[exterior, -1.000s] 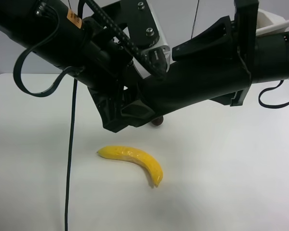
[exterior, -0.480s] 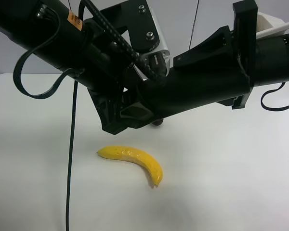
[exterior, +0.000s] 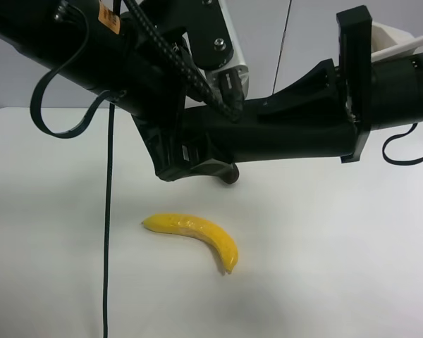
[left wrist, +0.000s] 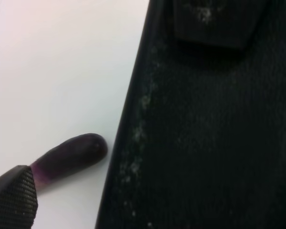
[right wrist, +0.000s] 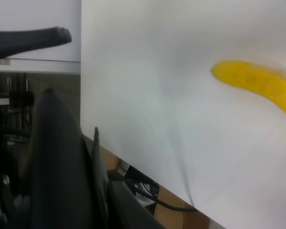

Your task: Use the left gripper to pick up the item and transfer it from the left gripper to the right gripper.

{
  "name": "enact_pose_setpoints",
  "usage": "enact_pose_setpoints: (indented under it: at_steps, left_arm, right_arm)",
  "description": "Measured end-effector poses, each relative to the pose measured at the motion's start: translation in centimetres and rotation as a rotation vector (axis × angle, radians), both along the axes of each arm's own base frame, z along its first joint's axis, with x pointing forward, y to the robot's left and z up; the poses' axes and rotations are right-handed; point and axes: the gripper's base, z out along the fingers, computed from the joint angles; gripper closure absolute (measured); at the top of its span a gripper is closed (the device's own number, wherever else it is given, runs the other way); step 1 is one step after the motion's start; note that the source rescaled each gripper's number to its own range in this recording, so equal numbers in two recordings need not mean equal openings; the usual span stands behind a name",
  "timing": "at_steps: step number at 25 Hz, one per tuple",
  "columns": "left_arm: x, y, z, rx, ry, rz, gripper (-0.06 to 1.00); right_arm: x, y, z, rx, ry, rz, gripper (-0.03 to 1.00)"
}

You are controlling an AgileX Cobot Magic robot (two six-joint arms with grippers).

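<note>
Both arms are raised and cross over the table in the exterior high view. The left gripper (exterior: 180,158), with its looping cable and silver-grey block, meets the right gripper (exterior: 261,113), which has a white bracket. A long dark shape (exterior: 289,137) spans between them; I cannot tell whether it is an item or gripper parts. In the left wrist view a dusty black woven surface (left wrist: 205,133) fills the side, apart from one fingertip (left wrist: 12,198). In the right wrist view one finger (right wrist: 38,40) shows above a blurred dark shape (right wrist: 62,167).
A yellow banana (exterior: 197,236) lies on the white table (exterior: 338,267) below the arms and also shows in the right wrist view (right wrist: 257,81). A dark purple eggplant (left wrist: 69,155) lies under the grippers, its tip peeking out (exterior: 229,176). A black cable (exterior: 107,232) hangs down.
The arm at the exterior high view's right dropped slightly and levelled, so the long dark shape went from tilted to nearly horizontal. The other arm rose slightly. The banana did not move.
</note>
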Motion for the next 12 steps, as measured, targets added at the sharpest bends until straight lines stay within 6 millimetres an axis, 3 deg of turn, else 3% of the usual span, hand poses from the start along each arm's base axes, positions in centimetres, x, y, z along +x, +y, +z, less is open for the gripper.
enact_pose_setpoints:
  at_steps: [7, 12]
  left_arm:
    - [-1.5, 1.8, 2.6, 0.007, -0.068, -0.023, -0.05]
    - [-3.8, 4.3, 4.5, 0.033, -0.016, -0.018, -0.05]
  right_arm:
    - [0.0, 0.0, 0.0, 0.006, 0.003, 0.000, 0.94]
    - [-0.1, 0.0, 0.0, 0.002, 0.004, 0.006, 0.94]
